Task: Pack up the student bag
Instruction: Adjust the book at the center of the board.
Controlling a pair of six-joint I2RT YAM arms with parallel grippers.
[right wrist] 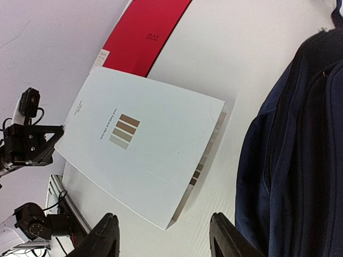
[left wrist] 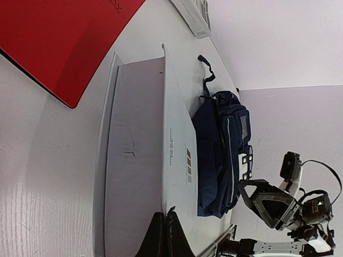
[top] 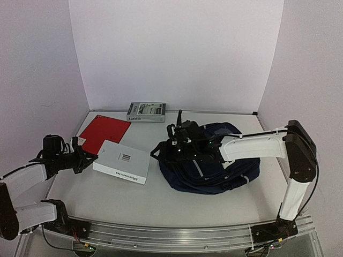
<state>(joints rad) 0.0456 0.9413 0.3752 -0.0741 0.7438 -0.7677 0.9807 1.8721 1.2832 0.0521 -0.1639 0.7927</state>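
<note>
The student bag (top: 225, 166), navy-blue fabric, lies on its side at the right of the table, and also shows as the student bag (left wrist: 220, 150) and the student bag (right wrist: 300, 150) in the wrist views. A white book (top: 123, 160) lies left of it. My left gripper (top: 88, 155) sits at that book's left corner. In the left wrist view the left gripper (left wrist: 166, 214) is shut, with the edge of the white book (left wrist: 177, 134) running into the seam between its fingers. My right gripper (top: 174, 143) hovers by the bag's left end. The right gripper (right wrist: 167, 238) is open and empty above bare table, between the white book (right wrist: 139, 155) and the bag.
A red book (top: 105, 134) lies flat behind the white one, partly under its far corner. A grey-and-white book (top: 146, 111) rests against the back wall. White walls close in the table on three sides. A metal rail (top: 177, 235) runs along the near edge.
</note>
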